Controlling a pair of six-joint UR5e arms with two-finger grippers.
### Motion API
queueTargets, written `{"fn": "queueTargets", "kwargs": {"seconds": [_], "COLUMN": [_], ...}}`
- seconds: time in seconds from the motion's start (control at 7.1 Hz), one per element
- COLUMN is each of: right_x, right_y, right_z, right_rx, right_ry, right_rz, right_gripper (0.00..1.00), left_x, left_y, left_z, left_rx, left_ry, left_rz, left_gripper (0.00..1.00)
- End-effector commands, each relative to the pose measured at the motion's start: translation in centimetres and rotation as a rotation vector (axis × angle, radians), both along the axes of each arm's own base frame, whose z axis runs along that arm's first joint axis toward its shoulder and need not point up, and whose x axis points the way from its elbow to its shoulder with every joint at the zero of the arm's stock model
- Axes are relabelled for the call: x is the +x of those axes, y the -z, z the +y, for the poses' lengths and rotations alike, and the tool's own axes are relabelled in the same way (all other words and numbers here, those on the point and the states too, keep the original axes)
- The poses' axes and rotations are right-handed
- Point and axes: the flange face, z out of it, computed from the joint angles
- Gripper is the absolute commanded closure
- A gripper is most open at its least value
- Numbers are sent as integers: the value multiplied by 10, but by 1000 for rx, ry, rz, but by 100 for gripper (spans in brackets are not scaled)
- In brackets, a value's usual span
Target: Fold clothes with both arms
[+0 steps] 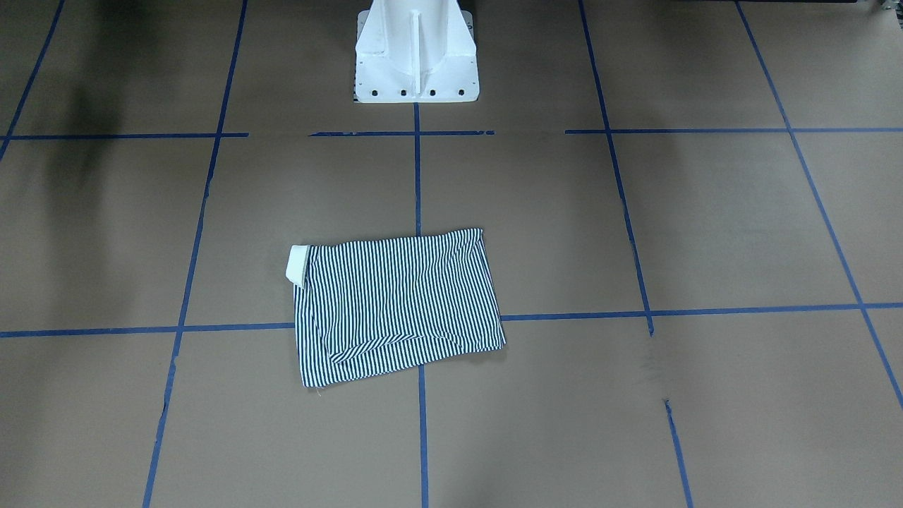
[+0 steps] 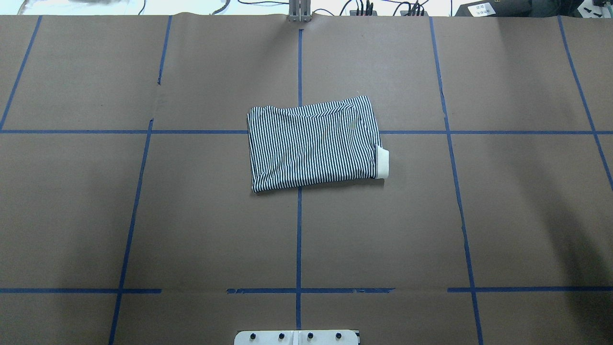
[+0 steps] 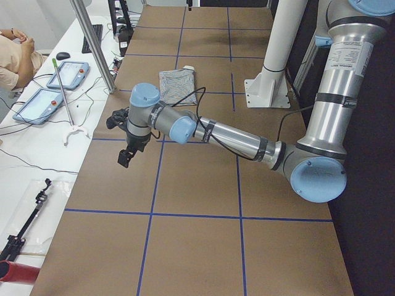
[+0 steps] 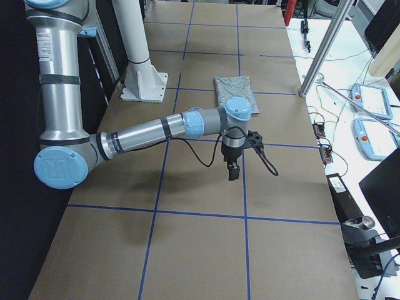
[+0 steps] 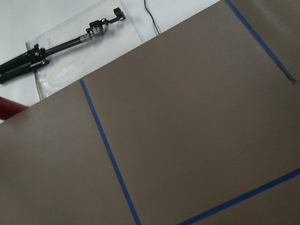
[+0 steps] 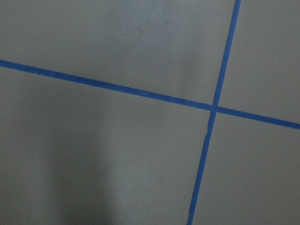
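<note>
Lying folded into a striped rectangle, the polo shirt [image 1: 398, 303] sits mid-way along the desk [image 1: 705, 226], its collar [image 1: 296, 264] poking toward the robot's right end. Overhead, it lies nearer the far edge. From the two ends, the left gripper [image 3: 126, 157] and right gripper [image 4: 232, 172] hang above the desk, well apart from the shirt — spread or pressed together, I cannot tell.

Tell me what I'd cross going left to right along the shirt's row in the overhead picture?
first blue tape line → striped polo shirt → cream collar → second blue tape line → third blue tape line, near the right edge.
</note>
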Motion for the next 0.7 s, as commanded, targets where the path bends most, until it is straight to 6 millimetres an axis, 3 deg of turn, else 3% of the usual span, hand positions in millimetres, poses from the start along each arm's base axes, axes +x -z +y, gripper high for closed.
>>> {"fn": "queueTargets", "kwargs": {"seconds": [0.0, 0.28, 0.42, 0.56], "right_x": [15, 45, 62, 79], "right_y": [-31, -62, -81, -82], "right_z": [24, 57, 81, 93], "right_rx": [-66, -114, -47, -30], "right_ry": [-18, -70, -42, -64], "right_rz": [-23, -44, -47, -46], "right_gripper": [0, 0, 0, 0], "left_x": [-46, -42, -42, -41], "left_y": [-73, -105, -109, -107], "left_z": [36, 68, 73, 72], "left_rx": [-146, -295, -353, -352], "left_ry": [73, 46, 50, 46], "left_rz": [21, 164, 163, 164], "left_gripper": [0, 0, 0, 0]}}
